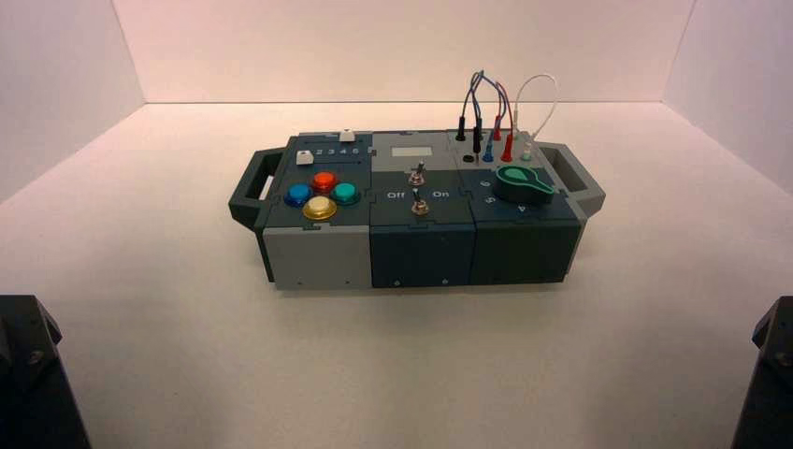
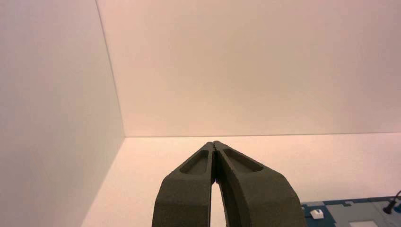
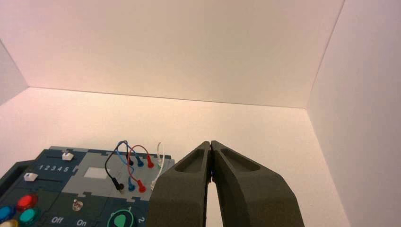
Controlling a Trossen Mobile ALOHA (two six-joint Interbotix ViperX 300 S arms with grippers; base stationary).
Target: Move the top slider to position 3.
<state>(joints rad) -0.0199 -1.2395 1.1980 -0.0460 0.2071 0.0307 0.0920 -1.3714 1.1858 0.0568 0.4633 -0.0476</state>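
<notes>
The top slider [image 1: 347, 135] is a tiny white knob on the far row of the box's left panel. In the right wrist view the top slider [image 3: 67, 155] stands over the high end of the printed digit row, around 4 and 5. Position 3 [image 3: 53, 168] is the middle digit of that row, also visible from above as position 3 [image 1: 331, 152]. My left gripper [image 2: 214, 142] is shut and empty, parked well off the box's left end. My right gripper [image 3: 210, 142] is shut and empty too, parked off the box's right end.
A larger white slider knob [image 1: 304, 157] sits on the nearer row, at its left end. Coloured round buttons [image 1: 324, 181], two toggle switches [image 1: 417, 175], a green knob [image 1: 524, 181] and looped wires [image 1: 486, 103] fill the box top. Handles [image 1: 251, 182] jut from both ends.
</notes>
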